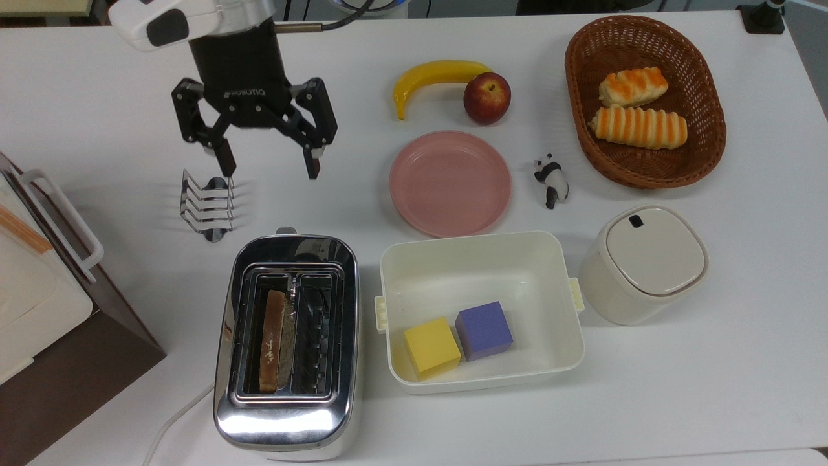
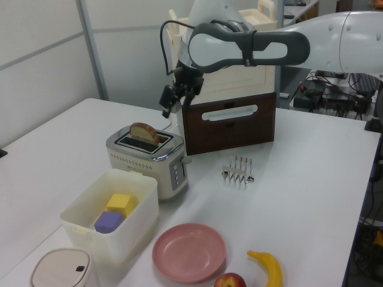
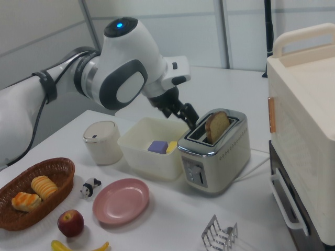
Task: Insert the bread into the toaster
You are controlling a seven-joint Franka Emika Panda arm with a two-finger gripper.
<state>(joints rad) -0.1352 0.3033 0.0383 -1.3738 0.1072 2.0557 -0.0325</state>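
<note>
A white table carried everything, with pale wall panels behind it in the left view and right view. At the top view's left edge stood a brown cabinet with a cream box on top. The chrome toaster sat near the top view's lower left, its slots running toward and away from the table's near edge. The bread stood on edge in the slot at the top view's left, its long axis along that slot. The top view showed only its crust and thin speckled face, while the right view showed its broad face rising above the toaster's top. The gripper hung empty with its fingers spread wide, above the table beyond the toaster, beside the wire toast rack.
</note>
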